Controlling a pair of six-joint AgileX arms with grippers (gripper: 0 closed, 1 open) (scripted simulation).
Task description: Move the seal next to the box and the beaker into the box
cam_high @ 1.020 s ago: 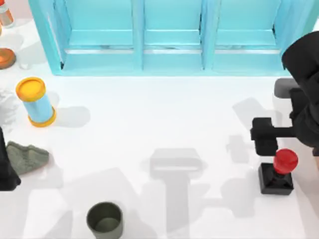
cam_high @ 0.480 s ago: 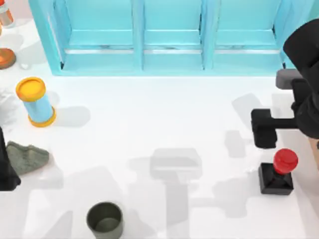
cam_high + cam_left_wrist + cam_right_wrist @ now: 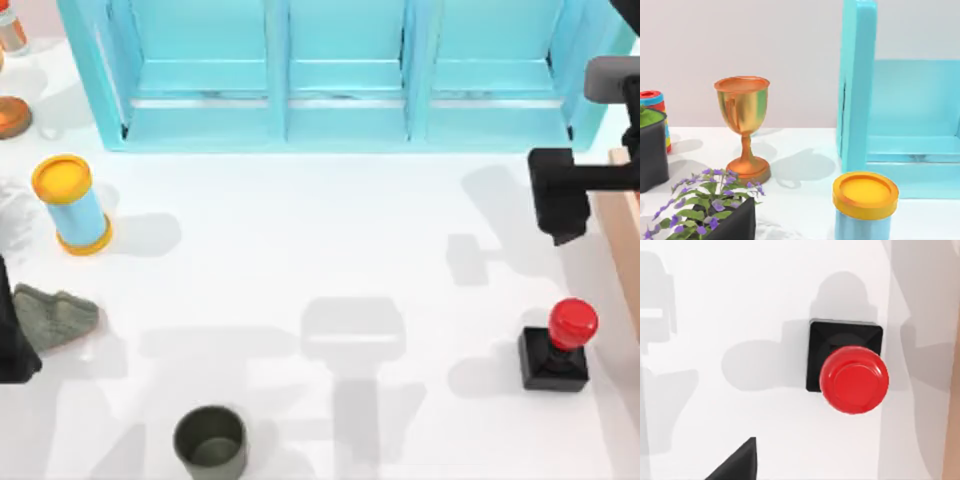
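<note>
Your right gripper [image 3: 560, 205], fingers' spread unclear, has pulled up and away from the seal [image 3: 556, 347], which now stands beside the box [image 3: 620, 230]. That leaves the beaker [image 3: 211, 443], untouched near your parked left arm.

I read no text, label, brand, number or sign on anything here, from any camera view.

White worktop [image 3: 300, 220] under bright light, soft grey shadows across surface. Turquoise shelf unit [image 3: 340, 70] along far edge, three open bays. Plain pale wall [image 3: 740, 45] behind.
</note>
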